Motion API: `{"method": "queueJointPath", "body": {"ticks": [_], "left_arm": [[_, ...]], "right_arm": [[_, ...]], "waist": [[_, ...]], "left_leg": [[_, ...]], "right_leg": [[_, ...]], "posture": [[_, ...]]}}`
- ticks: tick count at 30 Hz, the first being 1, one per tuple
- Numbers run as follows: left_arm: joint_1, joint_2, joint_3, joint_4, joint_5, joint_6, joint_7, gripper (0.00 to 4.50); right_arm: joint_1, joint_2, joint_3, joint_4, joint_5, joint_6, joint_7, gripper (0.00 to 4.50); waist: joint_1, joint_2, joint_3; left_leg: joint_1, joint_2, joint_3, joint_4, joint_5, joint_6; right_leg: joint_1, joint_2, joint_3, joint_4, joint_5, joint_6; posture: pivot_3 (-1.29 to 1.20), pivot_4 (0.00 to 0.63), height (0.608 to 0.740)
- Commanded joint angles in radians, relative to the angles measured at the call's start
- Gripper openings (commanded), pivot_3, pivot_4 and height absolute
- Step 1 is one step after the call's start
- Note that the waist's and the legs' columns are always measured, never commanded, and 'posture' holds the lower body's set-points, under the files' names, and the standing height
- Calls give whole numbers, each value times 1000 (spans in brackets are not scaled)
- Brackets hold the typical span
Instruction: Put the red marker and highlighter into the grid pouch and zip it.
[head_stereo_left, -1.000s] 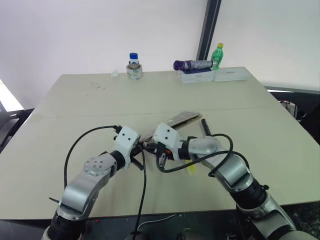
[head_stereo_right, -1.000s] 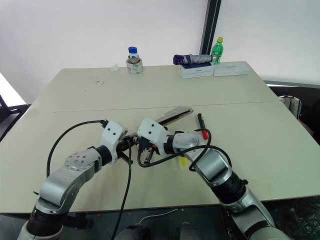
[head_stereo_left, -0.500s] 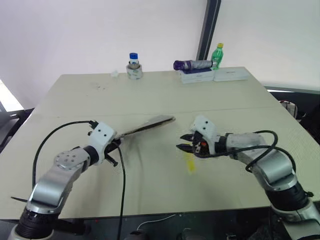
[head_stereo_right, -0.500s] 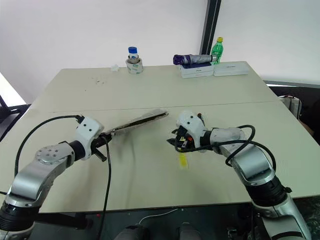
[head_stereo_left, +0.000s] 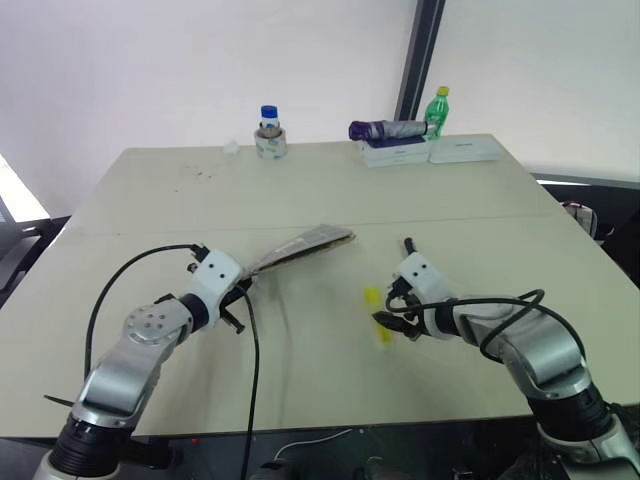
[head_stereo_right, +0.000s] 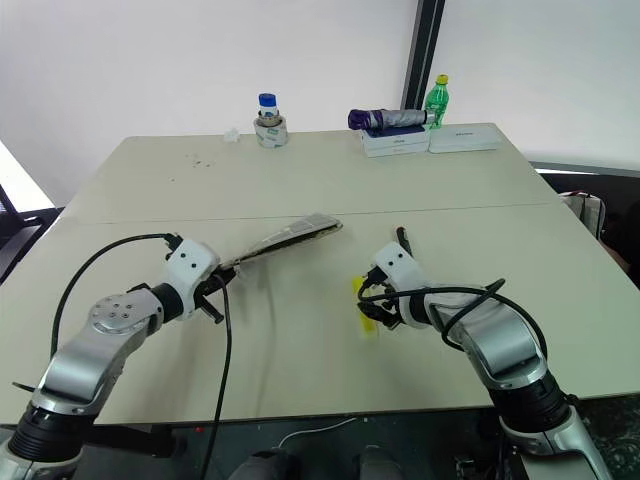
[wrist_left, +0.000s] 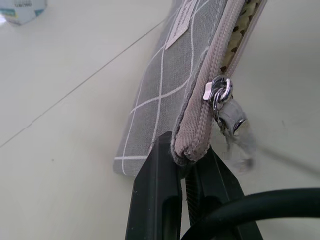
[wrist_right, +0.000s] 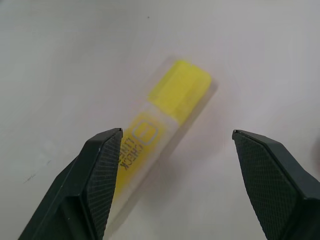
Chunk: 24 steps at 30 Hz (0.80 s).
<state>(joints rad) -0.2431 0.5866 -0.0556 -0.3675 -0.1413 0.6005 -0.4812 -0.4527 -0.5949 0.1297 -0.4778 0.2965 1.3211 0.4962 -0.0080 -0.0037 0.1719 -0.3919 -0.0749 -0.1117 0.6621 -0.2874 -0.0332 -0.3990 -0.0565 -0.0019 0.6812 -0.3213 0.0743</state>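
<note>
My left gripper (wrist_left: 186, 167) is shut on the near corner of the grid pouch (wrist_left: 195, 70), a grey pouch with white lines. The pouch (head_stereo_left: 305, 243) stretches away from that corner, and its zipper pull (wrist_left: 219, 94) hangs close to my fingers. The zipper edge gapes beyond the pull. The yellow highlighter (wrist_right: 162, 122) lies flat on the table, and my right gripper (wrist_right: 175, 150) hovers open just over it, one finger on each side. In the head views the highlighter (head_stereo_right: 364, 306) sits at that gripper's tips. A black end of the red marker (head_stereo_left: 407, 245) pokes out behind my right wrist.
Along the table's far edge stand a blue-capped bottle on a tape roll (head_stereo_left: 267, 135), a purple folded umbrella (head_stereo_left: 385, 129) on white boxes (head_stereo_left: 460, 150), and a green bottle (head_stereo_left: 436, 108). The beige table (head_stereo_left: 320, 190) has open room between my arms.
A second ago both grippers met at the pouch. My right gripper has swung right and down over the highlighter and opened. My left gripper drew the pouch leftward.
</note>
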Motion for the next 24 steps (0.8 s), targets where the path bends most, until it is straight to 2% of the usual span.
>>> {"method": "queueJointPath", "body": {"ticks": [1, 7, 11, 14, 17, 18, 19, 21, 24], "left_arm": [[20, -8, -12, -13, 34, -43, 13, 0], [38, -6, -8, -4, 50, -66, -1, 0], [40, -10, -6, -6, 53, -69, -6, 0], [43, -10, -4, -9, 53, -70, -11, 0], [44, -9, -5, -11, 53, -69, -16, 0], [45, -8, -5, -12, 53, -69, -18, 0], [44, -7, -6, -11, 53, -68, -22, 0], [37, -6, -3, -3, 49, -68, -29, 0], [24, -4, -1, 10, 48, -68, -39, 0]], "right_arm": [[8, 34, -9, -48, 27, 125, -33, 3607], [-25, 112, -24, -53, 44, 219, -82, 3607], [-28, 107, 8, -41, 20, 228, -125, 3607], [-34, 80, 17, -37, 23, 225, -130, 2743], [-46, 55, 18, -33, 27, 214, -130, 1211], [-50, 49, 18, -33, 30, 210, -127, 842], [-56, 32, 24, -35, 34, 191, -116, 829], [-64, -60, 81, -62, 15, 35, -50, 829], [-64, -215, 151, -70, -72, -314, 75, 829]], "waist": [[0, 0, 0], [-1, 0, 0], [-2, 0, 0], [-2, 0, 0], [-1, 0, 0], [-2, 0, 0], [-2, 0, 0], [0, 0, 0], [-2, 0, 0]], "left_leg": [[0, 0, 0, 0, 0, 0], [0, 0, 0, 0, -1, 1], [0, 0, 0, 0, -1, 1], [0, 0, 0, 0, -1, 1], [0, 0, 0, 0, -1, 1], [0, 0, 0, 0, -1, 1], [0, 0, 0, 0, -1, 1], [0, 0, 0, 0, -1, 1], [0, -1, 0, 0, -2, 4]], "right_leg": [[0, 0, 0, 0, 0, 0], [0, 0, 0, 0, 0, 0], [0, 0, 0, 0, 0, 0], [0, 0, 0, 0, 0, 0], [0, 0, 0, 0, 0, 0], [0, 0, 0, 0, 0, 0], [0, 0, 0, 0, 0, 0], [0, 0, 0, 0, 0, 0], [0, 0, 0, 0, 0, 0]], "posture": [[0, 150, 740], [0, 150, 740], [0, 150, 740], [0, 150, 740], [0, 150, 740], [0, 150, 740], [0, 150, 740], [0, 150, 740], [0, 150, 740]]}}
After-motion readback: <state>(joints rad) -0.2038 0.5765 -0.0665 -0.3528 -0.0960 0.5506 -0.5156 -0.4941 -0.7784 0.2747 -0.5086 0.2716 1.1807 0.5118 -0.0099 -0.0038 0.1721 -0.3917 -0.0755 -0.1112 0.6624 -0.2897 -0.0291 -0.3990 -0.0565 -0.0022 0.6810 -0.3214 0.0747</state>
